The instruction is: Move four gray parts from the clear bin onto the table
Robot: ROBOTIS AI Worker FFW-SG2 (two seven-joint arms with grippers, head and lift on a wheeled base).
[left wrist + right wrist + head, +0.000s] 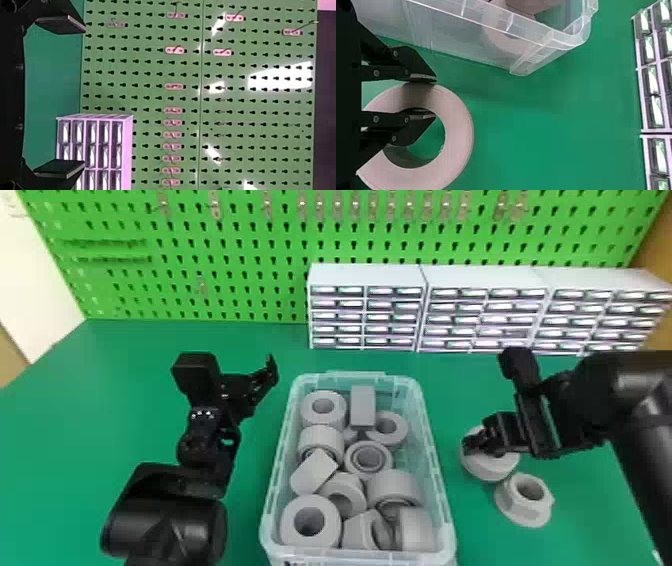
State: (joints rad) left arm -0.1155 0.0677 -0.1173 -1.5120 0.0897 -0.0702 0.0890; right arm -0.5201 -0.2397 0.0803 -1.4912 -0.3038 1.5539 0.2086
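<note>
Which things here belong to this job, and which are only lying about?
Job:
- clear plastic bin with gray parts inside
- gray ring-shaped part in the right hand
- gray flanged hexagonal part on green table

Other:
- white drawer cabinets
- green perforated board with metal hooks

This looks like a workshop or a workshop-style lab. Beyond the left fingers (271, 371) and right fingers (474, 443) stands a green pegboard (240, 284) with rows of slots (284, 225) and small metal hooks (215, 209). Pale cabinets (367, 275) of little drawers (336, 290) line its foot, ahead of the right fingers, on a green surface (127, 390) below both pairs of fingers.
</note>
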